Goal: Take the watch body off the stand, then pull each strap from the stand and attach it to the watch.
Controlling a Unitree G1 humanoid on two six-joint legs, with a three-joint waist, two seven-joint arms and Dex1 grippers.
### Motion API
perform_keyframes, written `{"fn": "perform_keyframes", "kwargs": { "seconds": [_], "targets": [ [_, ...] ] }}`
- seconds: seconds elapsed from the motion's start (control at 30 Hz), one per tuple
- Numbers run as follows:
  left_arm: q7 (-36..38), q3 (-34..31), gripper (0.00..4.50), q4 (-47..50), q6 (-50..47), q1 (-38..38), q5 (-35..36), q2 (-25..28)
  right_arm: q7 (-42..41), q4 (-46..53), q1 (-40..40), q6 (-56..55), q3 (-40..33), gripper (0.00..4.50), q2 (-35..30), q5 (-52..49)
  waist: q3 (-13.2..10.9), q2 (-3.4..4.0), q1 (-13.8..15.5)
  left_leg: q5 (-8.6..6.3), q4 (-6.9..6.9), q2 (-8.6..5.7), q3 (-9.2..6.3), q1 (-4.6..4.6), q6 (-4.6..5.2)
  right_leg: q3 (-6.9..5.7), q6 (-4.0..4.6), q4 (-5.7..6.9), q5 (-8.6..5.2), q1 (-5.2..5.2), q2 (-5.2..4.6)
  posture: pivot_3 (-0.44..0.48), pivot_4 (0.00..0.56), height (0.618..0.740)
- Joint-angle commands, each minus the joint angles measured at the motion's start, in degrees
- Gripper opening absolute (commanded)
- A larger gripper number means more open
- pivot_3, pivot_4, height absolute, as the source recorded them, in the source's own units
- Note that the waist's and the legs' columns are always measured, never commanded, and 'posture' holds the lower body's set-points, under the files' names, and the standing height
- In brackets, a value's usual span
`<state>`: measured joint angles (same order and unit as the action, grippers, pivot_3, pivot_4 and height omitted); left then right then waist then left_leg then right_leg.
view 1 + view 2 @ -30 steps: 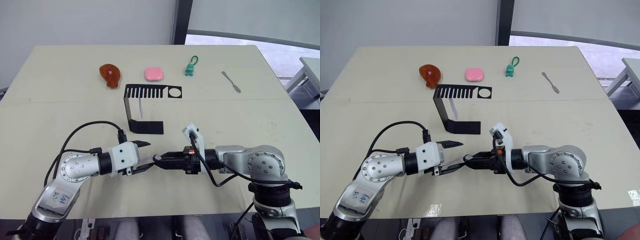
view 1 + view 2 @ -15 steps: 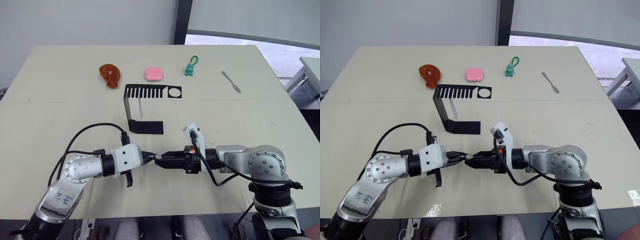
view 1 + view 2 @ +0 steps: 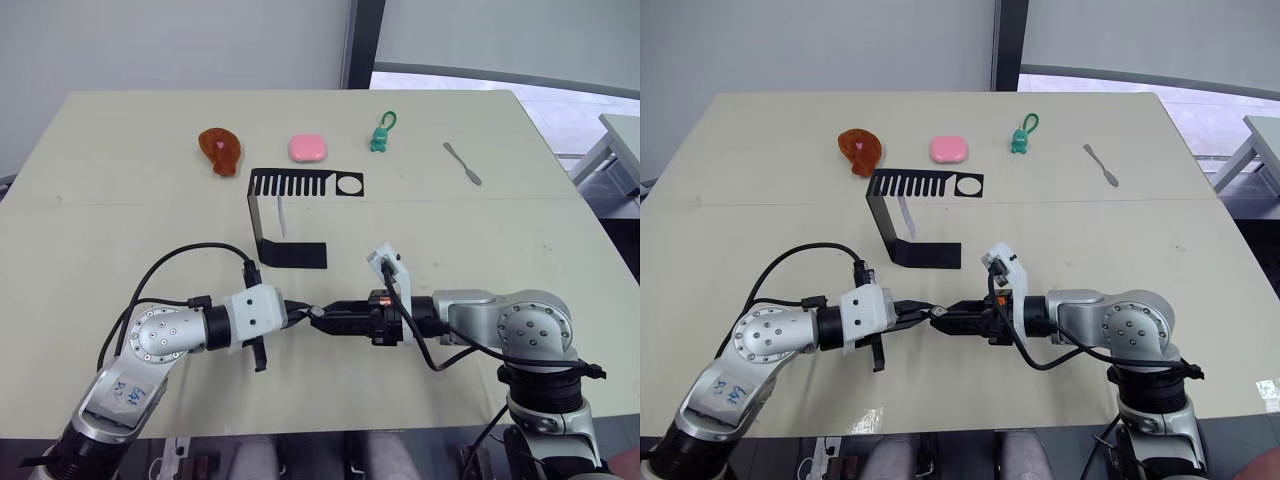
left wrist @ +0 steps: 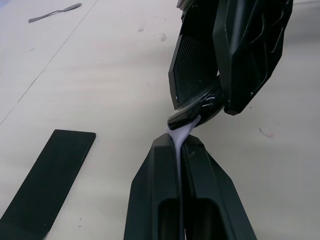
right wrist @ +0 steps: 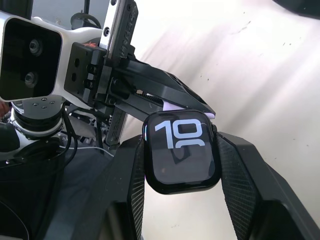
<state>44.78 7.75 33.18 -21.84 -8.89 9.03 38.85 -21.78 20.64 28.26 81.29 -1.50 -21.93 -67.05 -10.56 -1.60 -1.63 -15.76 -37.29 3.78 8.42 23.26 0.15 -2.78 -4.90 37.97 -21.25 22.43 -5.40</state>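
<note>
Over the near half of the table [image 3: 90, 240], the left claw [image 4: 179, 150] pinches a pale strap [image 4: 181, 135], its tip meeting the watch body [image 5: 182, 150], which the right claw [image 5: 180, 165] clamps between both fingers. Whether the strap has seated cannot be told. Behind them, the stand [image 3: 285, 215] holds the second strap [image 3: 282, 220].

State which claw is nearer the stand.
Left. The left claw sits just below the stand's base; the right claw, meeting it tip to tip, lies slightly farther right.
</note>
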Motion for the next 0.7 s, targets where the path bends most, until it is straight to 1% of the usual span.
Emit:
{"fn": "perform_keyframes", "kwargs": {
  "seconds": [0.03,0.7],
  "targets": [
    [0.0,-0.3,0.05,3.1,0.0,-1.5,1.5,-0.6,0.8,0.6,0.4,0.5,-0.2,1.60,0.3,-1.2,0.0,0.00,0.0,0.00,0.00,0.00,0.00,0.00,0.00,0.00,0.00,0.00,0.00,0.00,0.00,0.000,0.150,0.740],
    [0.1,0.9,0.05,5.5,-1.9,-2.0,1.4,-1.2,4.3,-1.1,1.2,4.0,-1.2,1.60,1.8,-1.2,0.0,0.00,0.0,0.00,0.01,0.00,0.00,0.00,0.00,0.00,0.00,-0.01,0.00,0.00,0.00,0.000,0.150,0.740]
  ]
}}
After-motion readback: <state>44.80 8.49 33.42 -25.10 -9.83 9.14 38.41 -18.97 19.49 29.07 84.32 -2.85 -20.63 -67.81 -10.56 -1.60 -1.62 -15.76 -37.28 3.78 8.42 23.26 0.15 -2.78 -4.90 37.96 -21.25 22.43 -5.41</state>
